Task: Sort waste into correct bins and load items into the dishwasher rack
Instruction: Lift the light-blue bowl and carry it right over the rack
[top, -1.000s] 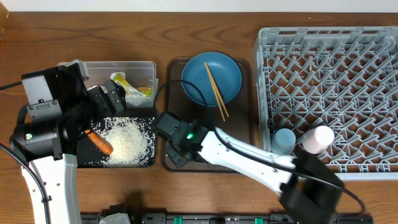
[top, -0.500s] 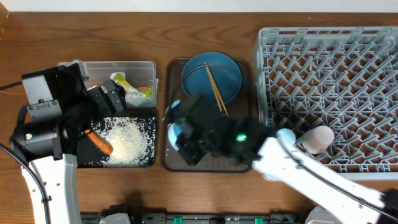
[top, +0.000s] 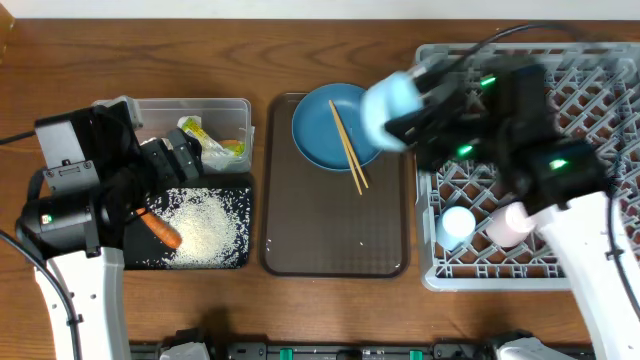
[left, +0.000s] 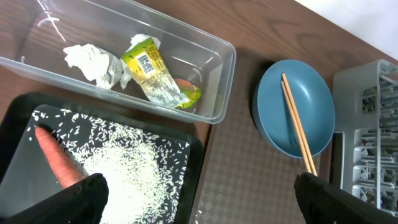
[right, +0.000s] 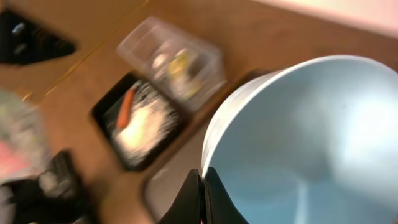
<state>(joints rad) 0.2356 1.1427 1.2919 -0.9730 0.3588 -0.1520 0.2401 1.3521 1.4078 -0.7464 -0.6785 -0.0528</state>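
Observation:
My right gripper (right: 203, 186) is shut on the rim of the white-blue bowl (right: 311, 137), which hangs in the air (top: 390, 103) between the blue plate (top: 330, 125) and the dishwasher rack (top: 600, 100). Two chopsticks (top: 347, 147) lie across the plate. A light blue cup (top: 458, 222) and a pink cup (top: 508, 222) stand in the rack's front left corner. My left gripper (left: 208, 202) is open above the black tray (left: 193, 149), which holds rice (left: 124, 180) and a carrot (left: 59, 162). The clear tub (left: 224, 56) holds crumpled paper (left: 93, 62) and a wrapper (left: 155, 74).
The dark brown serving tray (top: 330, 250) lies between the bins and the rack, with the plate at its far end and a stray grain or two on its near part. The left arm's body (top: 70, 200) stands over the table's left edge.
My right arm has lifted the bowl off the serving tray's near left corner and swung it up and right, over the plate's edge towards the rack. The left arm has not moved.

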